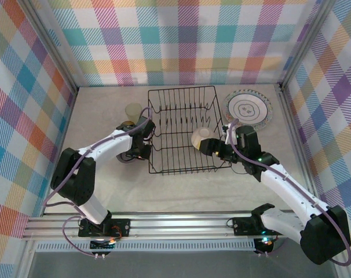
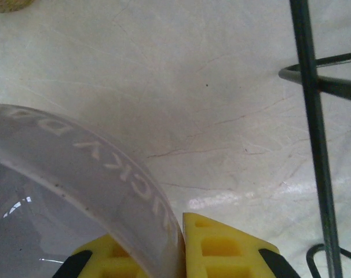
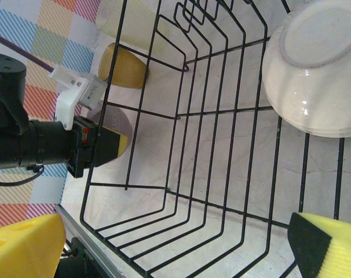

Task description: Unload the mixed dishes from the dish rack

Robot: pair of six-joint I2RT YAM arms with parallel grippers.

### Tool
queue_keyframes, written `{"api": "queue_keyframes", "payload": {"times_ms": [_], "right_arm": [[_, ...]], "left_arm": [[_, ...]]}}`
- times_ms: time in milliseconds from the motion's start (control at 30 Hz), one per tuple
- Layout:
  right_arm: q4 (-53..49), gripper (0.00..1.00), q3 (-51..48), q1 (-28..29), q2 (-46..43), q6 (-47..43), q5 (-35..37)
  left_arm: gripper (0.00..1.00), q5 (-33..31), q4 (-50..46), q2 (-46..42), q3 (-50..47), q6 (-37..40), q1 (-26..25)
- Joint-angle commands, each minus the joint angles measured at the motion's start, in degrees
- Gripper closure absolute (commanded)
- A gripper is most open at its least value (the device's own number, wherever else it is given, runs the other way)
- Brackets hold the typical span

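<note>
L gripper [image 2: 174,252] narrow, pinched on rim of purple-grey cup [image 2: 77,191]: yellow fingers [image 2: 222,249] either side of cup wall. From top cam, cup just off near-L corner of dish rack [image 1: 184,130], close to its L wall but apart. Can't tell if cup base rests on table [image 1: 106,191] or hangs just above. Rack wire runs upright down R edge of L wrist view, bare marbled table between it and cup.

R gripper [image 3: 175,249] spread wide, holding nothing, foam tips at bottom corners of R wrist view. Reaches in over rack's R rim, right beside cream bowl [image 3: 317,69]. Bowl inside rack at R side, tilted, underside twd wrist cam. Contact w/ fingers: can't tell.

Amber cup [image 3: 122,66] and pale yellow-green cup [image 3: 129,23] on table outside rack's L wall, twd far end, near each other. Wide strip there betw rack and plaid L wall [image 1: 25,87], L arm lying along it.

Ringed plate [image 1: 248,108] flat on table at far R, face up, just beside rack's far-R corner, near R wall.

Widest open room: table strip betw rack's near edge and arm bases. Rack's far edge close to back wall.
</note>
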Motion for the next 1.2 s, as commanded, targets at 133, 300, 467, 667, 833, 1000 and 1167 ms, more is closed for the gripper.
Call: {"api": "queue_keyframes", "payload": {"times_ms": [133,300,467,667,833,1000,1167], "right_arm": [[-0.7,0.01,-0.8,-0.4,-1.1,-1.3,-1.2],[-1.0,0.01,-0.7,-0.4,-1.3,-1.2,-1.0],[-0.7,0.01,-1.0,-0.4,-1.2,-1.0,-1.0],[-0.6,0.01,-0.8,-0.4,-1.2,-0.8,-1.2],[-0.9,0.01,-0.7,-0.4,-1.5,-0.9,-1.0],[-1.4,0.01,-0.7,-0.4,-1.8,-1.2,-0.5],[-1.6,0.01,-0.7,-0.3,-1.8,-1.4,0.1]], "left_arm": [[1.00,-2.3,1.1,2.5,1.9,-0.4,0.6],[1.00,-1.4,1.3,3.5,2.0,-0.4,0.7],[0.89,-1.0,0.9,3.4,1.9,-0.6,0.7],[0.73,-0.7,0.0,2.4,2.5,-0.6,0.7],[0.64,-1.4,-1.6,1.4,3.6,-0.4,0.7],[0.49,-1.7,-3.3,-0.6,4.9,-0.4,0.7],[0.34,-2.3,-5.7,-3.2,6.2,0.0,0.7]]}}
